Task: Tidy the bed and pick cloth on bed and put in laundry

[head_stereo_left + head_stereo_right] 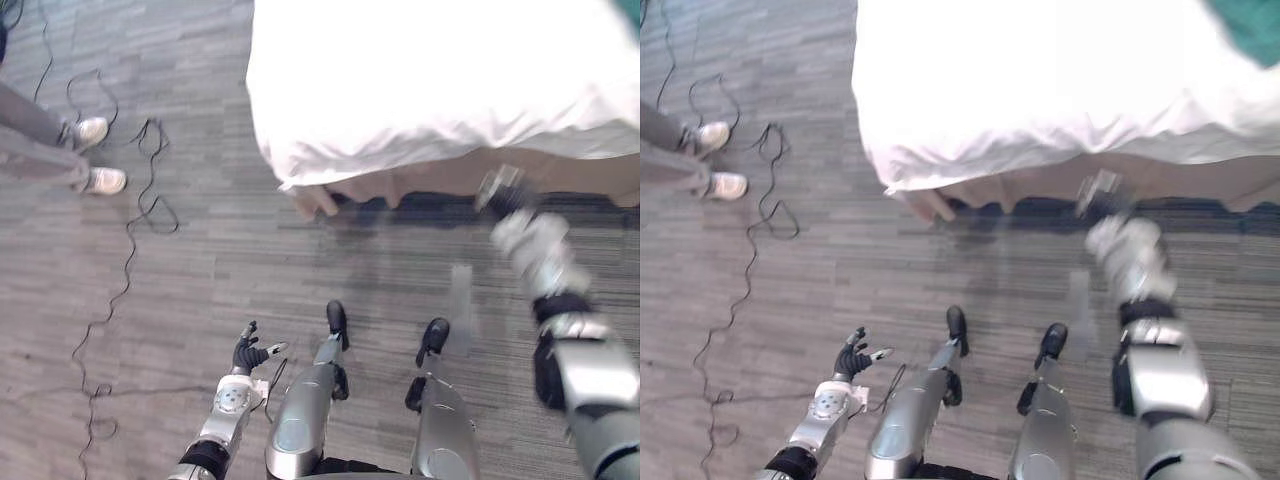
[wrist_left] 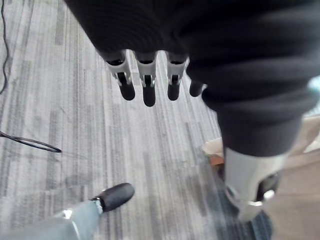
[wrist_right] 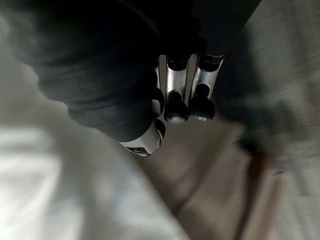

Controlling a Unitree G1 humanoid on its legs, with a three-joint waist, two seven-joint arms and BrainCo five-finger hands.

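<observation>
The bed (image 1: 430,80) lies across the top, covered by a white sheet that hangs over its near edge. A teal cloth (image 1: 1250,30) lies on it at the far right corner. My right hand (image 1: 503,190) is raised in front of the bed's beige base (image 1: 440,178), just below the sheet's hem and apart from it. In the right wrist view its fingers (image 3: 176,95) are relaxed and hold nothing. My left hand (image 1: 248,350) hangs low over the floor at the lower left, its fingers (image 2: 148,82) straight and empty.
A person's legs and white shoes (image 1: 92,130) stand at the far left on the grey plank floor (image 1: 220,250). The bed's corner (image 1: 290,180) juts out toward the middle, with open floor between it and me.
</observation>
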